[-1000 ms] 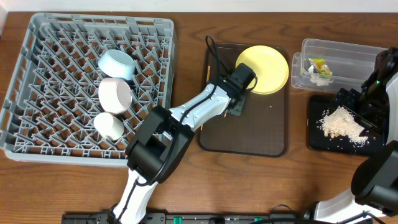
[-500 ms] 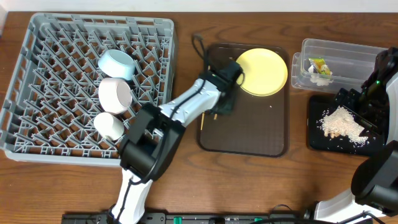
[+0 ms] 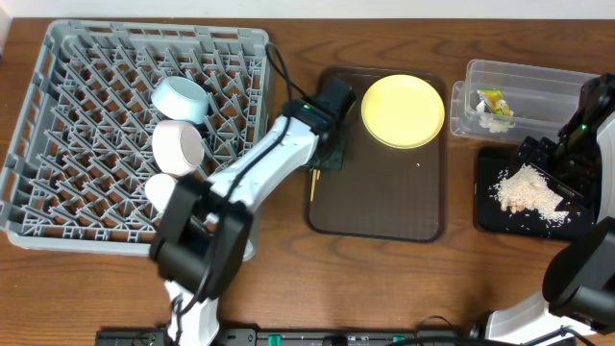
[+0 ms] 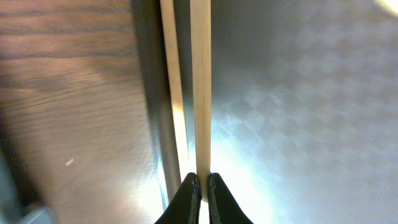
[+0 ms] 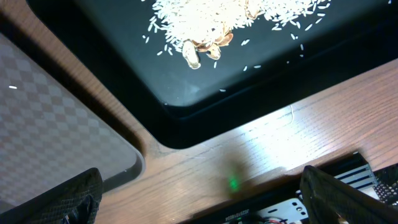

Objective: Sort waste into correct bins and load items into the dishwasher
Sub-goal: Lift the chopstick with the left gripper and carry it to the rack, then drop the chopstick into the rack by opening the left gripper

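On rack [image 3: 154, 29]: 2 bowls [image 3: 181, 99], 1 cup [image 3: 168, 193] | 2 chopsticks [image 4: 200, 87], left hand [image 4: 200, 185] pinching one | right hand [image 5: 202, 196] spread

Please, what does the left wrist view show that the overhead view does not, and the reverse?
Only the left wrist view: the left gripper shut on one chopstick, a second chopstick lying beside it. Only the overhead view: the dish rack holding a light blue bowl, a white bowl and a cup; the yellow plate; the clear tub; the black tray with rice. Both: the brown tray, the wooden table, part of a chopstick.
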